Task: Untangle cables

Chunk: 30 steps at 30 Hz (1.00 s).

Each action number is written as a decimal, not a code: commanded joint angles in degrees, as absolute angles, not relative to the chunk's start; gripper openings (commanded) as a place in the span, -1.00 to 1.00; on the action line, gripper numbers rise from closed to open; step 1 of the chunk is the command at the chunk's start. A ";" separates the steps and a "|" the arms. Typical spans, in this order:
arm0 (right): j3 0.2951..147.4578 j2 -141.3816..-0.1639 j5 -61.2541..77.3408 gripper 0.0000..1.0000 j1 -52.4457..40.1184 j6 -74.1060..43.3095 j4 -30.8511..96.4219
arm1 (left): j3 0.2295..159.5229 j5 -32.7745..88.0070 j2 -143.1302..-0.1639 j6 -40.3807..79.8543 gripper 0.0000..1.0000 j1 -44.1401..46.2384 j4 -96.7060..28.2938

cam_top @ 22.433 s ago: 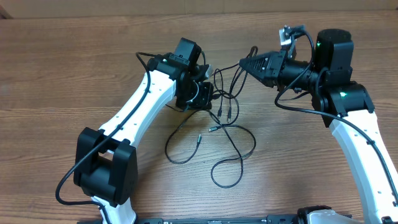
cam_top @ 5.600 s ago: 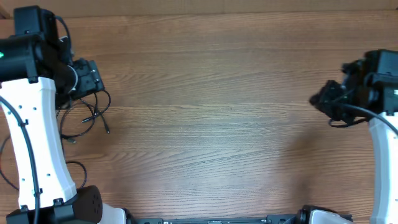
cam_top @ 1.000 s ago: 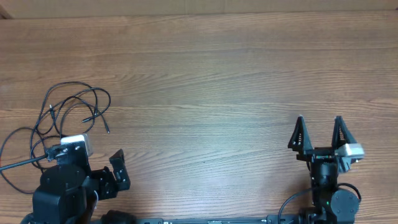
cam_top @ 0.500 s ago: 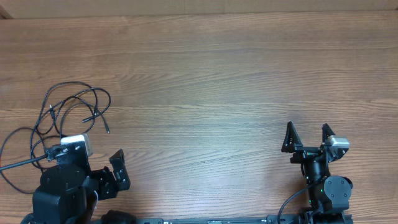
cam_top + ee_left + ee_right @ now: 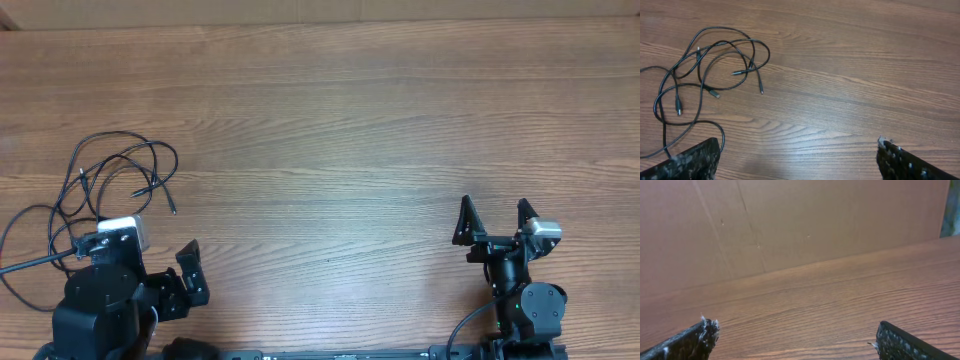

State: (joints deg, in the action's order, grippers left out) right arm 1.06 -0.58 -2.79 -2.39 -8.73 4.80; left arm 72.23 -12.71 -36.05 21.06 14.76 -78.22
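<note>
cables [image 5: 118, 178] are looking limp and light; i'm eyeing a plug end [image 5: 713, 93] to pinch, left gripper [image 5: 797, 160] and right gripper [image 5: 493, 215] gaping empty.

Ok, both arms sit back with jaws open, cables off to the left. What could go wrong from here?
1. The thin black cables with silver plug tips lie in overlapping loops; a pinch at a crossing may catch two strands and tighten the tangle.
2. One loop runs on the table well below the left gripper, so lowering that arm may snag and drag it.
3. The right gripper sits far across the brown wooden table, a long reach.
</note>
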 commanded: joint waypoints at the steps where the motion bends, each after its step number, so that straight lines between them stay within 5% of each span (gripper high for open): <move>1: 0.45 -0.16 -2.48 1.00 -2.68 -8.49 4.62 | 72.10 -13.72 -36.25 21.43 0.99 14.66 -78.22; 20: 0.45 -0.16 -2.48 1.00 -2.68 -8.49 4.62 | 71.24 -13.52 -35.42 21.43 0.99 14.22 -79.09; 30: 0.45 -0.16 -2.48 1.00 -2.68 -8.49 4.62 | 45.87 -8.45 -21.26 19.42 0.99 7.09 -53.82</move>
